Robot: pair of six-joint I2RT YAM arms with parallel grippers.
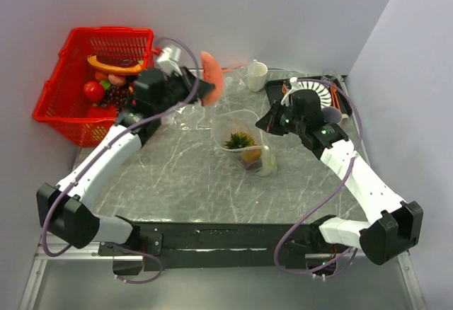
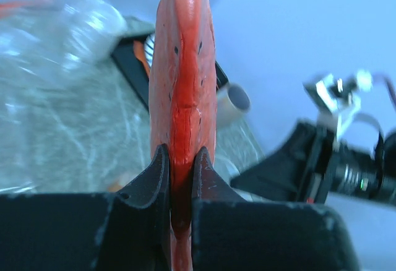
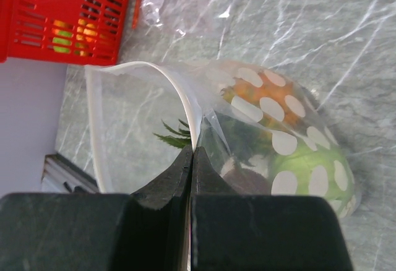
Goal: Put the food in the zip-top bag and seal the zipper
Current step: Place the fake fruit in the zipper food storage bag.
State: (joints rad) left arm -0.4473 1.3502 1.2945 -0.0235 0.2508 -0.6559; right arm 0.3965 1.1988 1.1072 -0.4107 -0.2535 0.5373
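On the marbled table, the bag sat near centre with a green fruit and leafy tuft inside. We had the right gripper pinched on its rim from two o'clock to prop the mouth open. The left gripper, at eleven o'clock, clamped the red-orange piece aloft, ready to drop in.

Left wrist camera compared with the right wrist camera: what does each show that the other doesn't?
Only the left wrist view: the left tool shut on the red-orange piece, with a white cup and the right arm behind it. Only the right wrist view: the right tool pinching the mouth edge of the zip-top bag, a light-green fruit and leafy tuft inside it, and the red basket. Both: the grey marbled table.
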